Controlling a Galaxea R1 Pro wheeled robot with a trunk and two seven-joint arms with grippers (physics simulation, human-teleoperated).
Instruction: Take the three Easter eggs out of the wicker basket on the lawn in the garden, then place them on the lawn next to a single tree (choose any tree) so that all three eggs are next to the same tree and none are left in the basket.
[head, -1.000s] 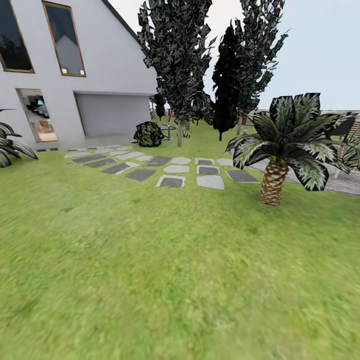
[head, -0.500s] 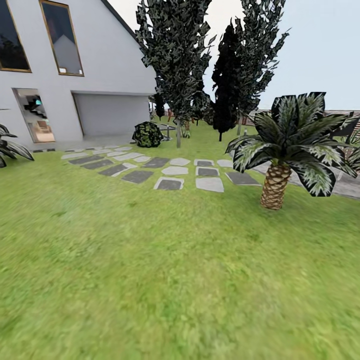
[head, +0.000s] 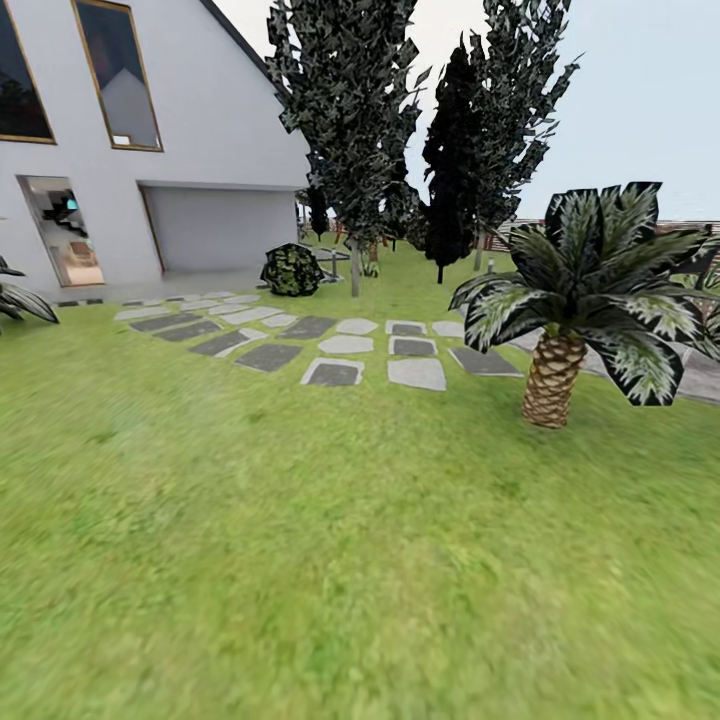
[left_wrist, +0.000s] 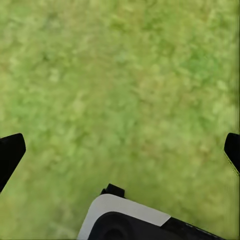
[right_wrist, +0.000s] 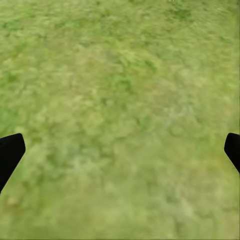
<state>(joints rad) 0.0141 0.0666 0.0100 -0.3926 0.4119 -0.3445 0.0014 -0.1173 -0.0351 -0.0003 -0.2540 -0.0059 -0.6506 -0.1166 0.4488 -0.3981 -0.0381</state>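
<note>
The Easter eggs and the wicker basket are out of view. Short green lawn (head: 300, 540) fills the near ground in the head view. A tree (head: 355, 270) with a straight pale trunk and a dark jagged crown stands far ahead, past the stepping stones. Over bare grass, my left gripper (left_wrist: 120, 150) is open, its black fingertips (left_wrist: 10, 157) set wide apart with nothing between them. My right gripper (right_wrist: 120, 150) hangs open over grass (right_wrist: 120, 100) in the same way.
A small palm (head: 552, 380) with a scaly trunk stands close on the right. Grey stepping stones (head: 335, 372) cross the lawn ahead. Behind them are a round bush (head: 292, 270), a thin black-trunked tree (head: 440, 265) and the white house (head: 200, 160). A white robot part (left_wrist: 125, 217) is under the left wrist.
The whole head view has shifted: the camera has moved forward, the palm looms larger and the house and stones drift left. Both grippers stay open.
</note>
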